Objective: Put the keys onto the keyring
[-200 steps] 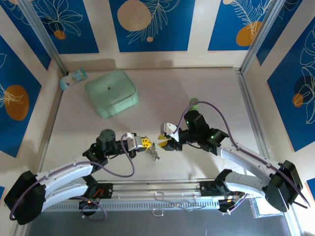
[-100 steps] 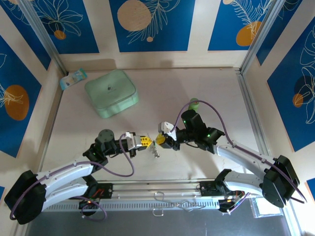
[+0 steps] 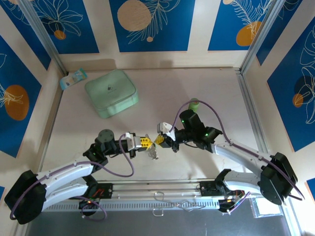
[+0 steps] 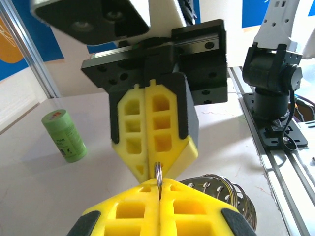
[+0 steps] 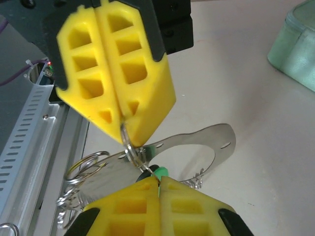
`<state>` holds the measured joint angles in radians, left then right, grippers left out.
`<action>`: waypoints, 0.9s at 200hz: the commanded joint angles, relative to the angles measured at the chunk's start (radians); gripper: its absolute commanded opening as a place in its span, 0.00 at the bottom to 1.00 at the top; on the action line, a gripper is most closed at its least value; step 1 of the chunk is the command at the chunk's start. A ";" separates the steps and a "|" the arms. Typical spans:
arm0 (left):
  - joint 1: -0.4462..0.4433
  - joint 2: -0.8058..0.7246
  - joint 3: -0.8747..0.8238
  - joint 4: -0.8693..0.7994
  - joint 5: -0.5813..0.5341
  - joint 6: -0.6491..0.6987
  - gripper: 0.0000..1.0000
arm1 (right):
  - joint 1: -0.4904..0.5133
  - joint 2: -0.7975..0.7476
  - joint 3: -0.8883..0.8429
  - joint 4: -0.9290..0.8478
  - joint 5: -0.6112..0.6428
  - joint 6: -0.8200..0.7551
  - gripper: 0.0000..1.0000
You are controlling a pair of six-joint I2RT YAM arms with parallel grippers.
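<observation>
My left gripper (image 4: 159, 185) is shut on a small silvery split ring (image 4: 158, 173) of the keyring, held upright at its fingertips. From that ring hang a curved metal band (image 5: 206, 140) and several larger wire loops (image 5: 81, 172). Tip to tip against it, my right gripper (image 5: 158, 181) is shut on a key with a green head (image 5: 160, 172), its tip right at the split ring (image 5: 127, 142). In the top view the left gripper (image 3: 147, 142) and right gripper (image 3: 160, 140) meet at mid-table, with the keyring (image 3: 154, 153) dangling just below them.
A mint-green square box (image 3: 111, 92) sits at the back left, with a small packet (image 3: 73, 78) beyond it. An upright green cylinder (image 3: 194, 103) stands behind the right arm. The metal rail (image 3: 162, 189) runs along the near edge.
The right gripper has hardly moved, but its jaws have closed. The left gripper has kept its hold.
</observation>
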<state>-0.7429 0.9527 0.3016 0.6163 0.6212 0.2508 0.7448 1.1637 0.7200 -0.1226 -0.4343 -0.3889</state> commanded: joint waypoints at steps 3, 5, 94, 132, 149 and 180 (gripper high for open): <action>-0.007 -0.001 0.010 0.073 0.054 -0.009 0.00 | 0.013 0.003 0.024 -0.034 0.000 -0.013 0.01; -0.007 -0.001 0.010 0.073 0.054 -0.009 0.00 | 0.012 -0.001 0.021 -0.031 0.000 -0.012 0.02; -0.006 0.043 0.007 0.122 0.054 -0.018 0.00 | -0.004 -0.084 -0.049 0.095 -0.097 0.020 0.26; -0.007 0.047 0.011 0.120 0.060 -0.015 0.00 | 0.000 -0.063 -0.042 0.115 -0.080 0.027 0.19; -0.006 0.047 0.013 0.120 0.063 -0.017 0.00 | 0.003 -0.054 -0.038 0.107 -0.074 0.021 0.16; -0.006 0.044 0.013 0.116 0.063 -0.017 0.00 | 0.008 -0.045 -0.030 0.090 -0.050 0.008 0.15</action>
<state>-0.7429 1.0035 0.3016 0.6739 0.6476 0.2409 0.7460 1.1114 0.6781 -0.0196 -0.4957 -0.3695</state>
